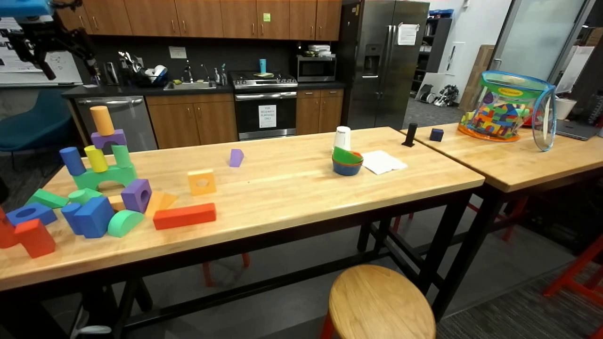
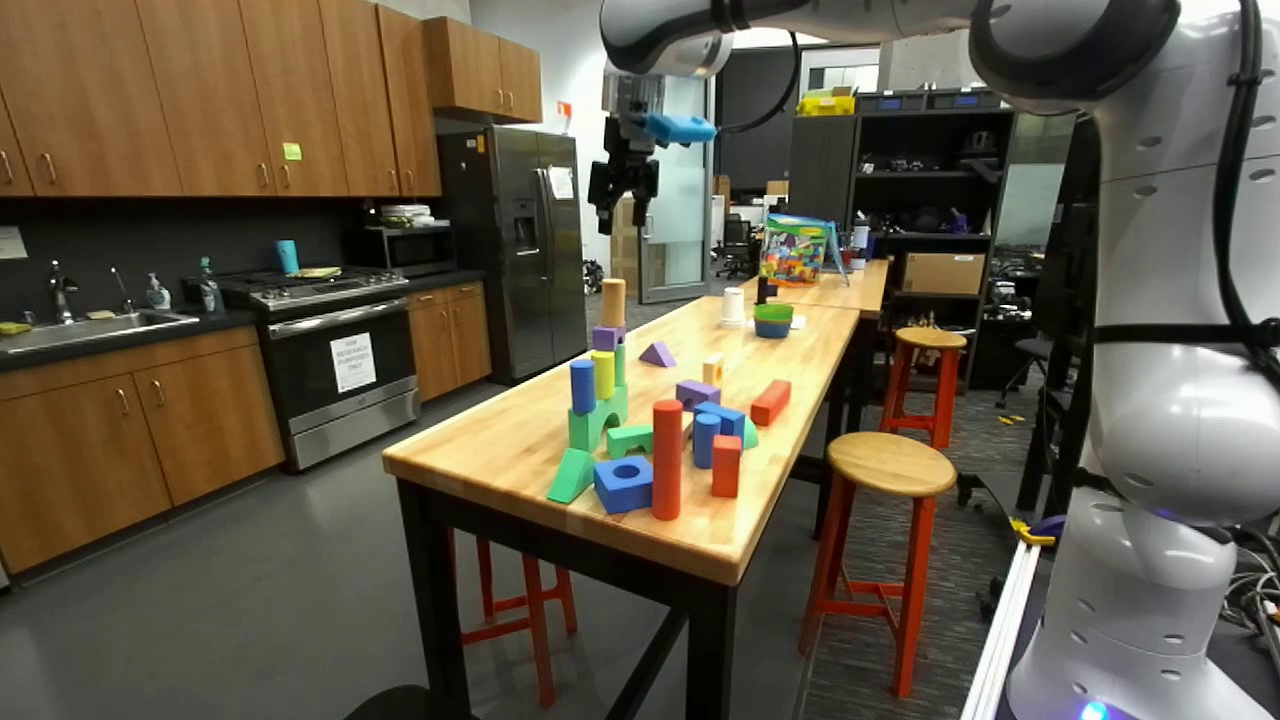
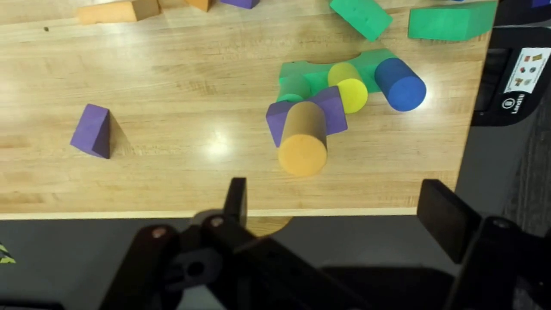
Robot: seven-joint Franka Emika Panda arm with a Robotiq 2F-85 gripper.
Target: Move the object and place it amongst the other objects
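Gripper (image 3: 335,189) shows its two fingers (image 3: 447,217) spread wide, released, in the wrist view; in an exterior view it hangs high at the far left, above the block tower (image 1: 97,160). Well below it, nearer and to the right, the upright purple block (image 1: 134,194) stands on the table (image 1: 292,155), a round hole in its side. Just to that block's right lies a light orange piece (image 1: 160,202); a green half-round (image 1: 125,223) sits nearer, a blue block (image 1: 97,217) nearer and left.
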